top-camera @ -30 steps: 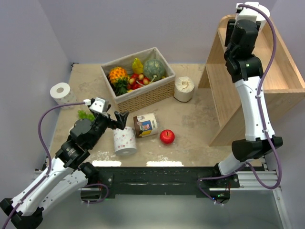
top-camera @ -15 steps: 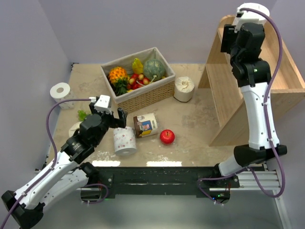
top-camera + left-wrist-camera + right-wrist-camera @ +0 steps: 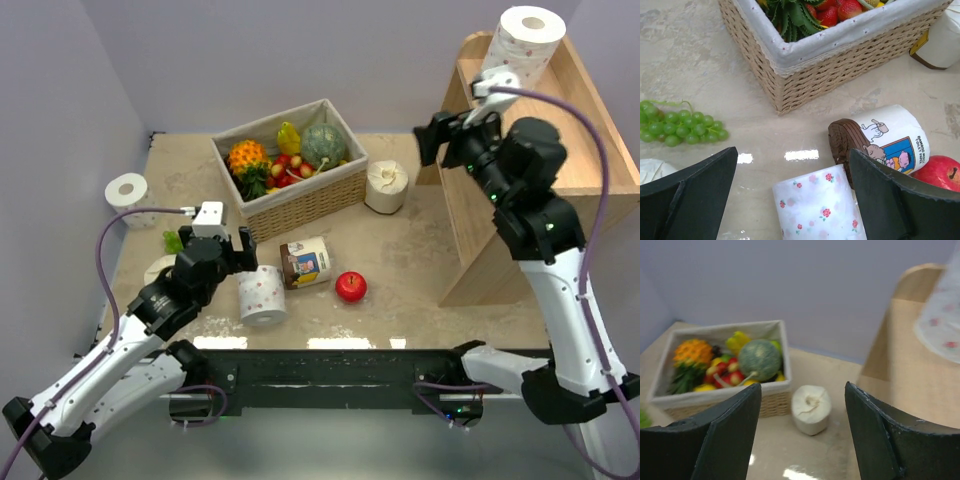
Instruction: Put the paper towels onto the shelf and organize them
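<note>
Nearest to us, the left pincer [image 3: 792,155] is wide open and holds nothing. A dotted paper roll [image 3: 820,210], white with little pink flowers, lies on the table [image 3: 690,60] between its two fingers, with a gap on each side. Just beside this roll a wrapped toilet paper roll lies on its side, and a red apple [image 3: 940,172] sits next to the wrapped roll. Green grapes [image 3: 680,129] lie off to the left. Farther back we see the wicker basket [image 3: 300,205] full of fruit, a cream roll [image 3: 386,187] just to its right, and a far-left roll [image 3: 128,195] by the wall. The right pincer [image 3: 432,140] hangs up in the air in front of the shelf [image 3: 470,190]. Its fingers are apart too, and nothing is between them. At the back, on the top of the shelf, the top roll [image 3: 525,40] stands upright.
</note>
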Robot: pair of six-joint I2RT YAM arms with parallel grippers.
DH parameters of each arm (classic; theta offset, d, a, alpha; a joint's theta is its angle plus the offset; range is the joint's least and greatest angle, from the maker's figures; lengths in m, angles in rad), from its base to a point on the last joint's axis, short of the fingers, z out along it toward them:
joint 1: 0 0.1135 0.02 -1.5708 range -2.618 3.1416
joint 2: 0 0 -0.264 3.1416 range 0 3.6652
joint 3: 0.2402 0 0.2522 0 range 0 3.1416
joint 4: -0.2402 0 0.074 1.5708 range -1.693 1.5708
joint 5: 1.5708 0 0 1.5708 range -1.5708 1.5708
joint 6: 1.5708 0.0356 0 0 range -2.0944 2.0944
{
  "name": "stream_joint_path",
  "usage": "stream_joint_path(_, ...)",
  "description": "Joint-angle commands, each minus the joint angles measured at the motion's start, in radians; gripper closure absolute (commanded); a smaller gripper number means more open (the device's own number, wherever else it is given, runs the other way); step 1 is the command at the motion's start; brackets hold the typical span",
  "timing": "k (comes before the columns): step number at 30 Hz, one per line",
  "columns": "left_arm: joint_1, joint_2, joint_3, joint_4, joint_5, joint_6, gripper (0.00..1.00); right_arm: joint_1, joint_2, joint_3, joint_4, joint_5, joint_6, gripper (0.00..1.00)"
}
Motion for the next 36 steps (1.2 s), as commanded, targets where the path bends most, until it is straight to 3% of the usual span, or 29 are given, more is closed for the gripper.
stream_joint_path(1, 0.002, -0.065, 0.082, 0.003, -0.041, -0.028, 0.02, 0.205, 0.016, -0.151, 0.113, -0.027, 0.030, 0.29)
stream_joint_path(4, 0.002, -0.108, 0.142, 0.008, -0.024, -0.002, 0.02, 0.411, -0.001, -0.324, 0.209, 0.026, 0.037, 0.30)
stream_joint_path(8, 0.002, -0.161, 0.222, -0.023, -0.013, 0.038, 0.01, 0.592, -0.012, -0.521, 0.386, 0.108, 0.026, 0.32)
stream_joint_path(13, 0.002, -0.231, 0.286, -0.075, -0.009, 0.072, 0.01, 0.879, 0.077, -0.682, 0.566, 0.295, -0.155, 0.20)
stream_joint_path(16, 0.001, -0.274, 0.276, -0.078, -0.028, 0.087, 0.01, 0.976, 0.123, -0.778, 0.727, 0.353, -0.224, 0.11)
stream_joint_path(22, 0.002, -0.331, 0.197, -0.064, -0.096, 0.103, 0.01, 1.091, 0.276, -0.888, 1.014, 0.427, -0.393, 0.04)
stream_joint_path(31, 0.002, -0.355, 0.030, -0.060, -0.272, 0.060, 0.01, 1.203, 0.496, -0.928, 1.297, 0.531, -0.535, 0.05)
stream_joint_path(36, 0.001, -0.388, 0.006, -0.023, -0.262, 0.080, 0.00, 1.224, 0.591, -0.937, 1.441, 0.661, -0.640, 0.05)
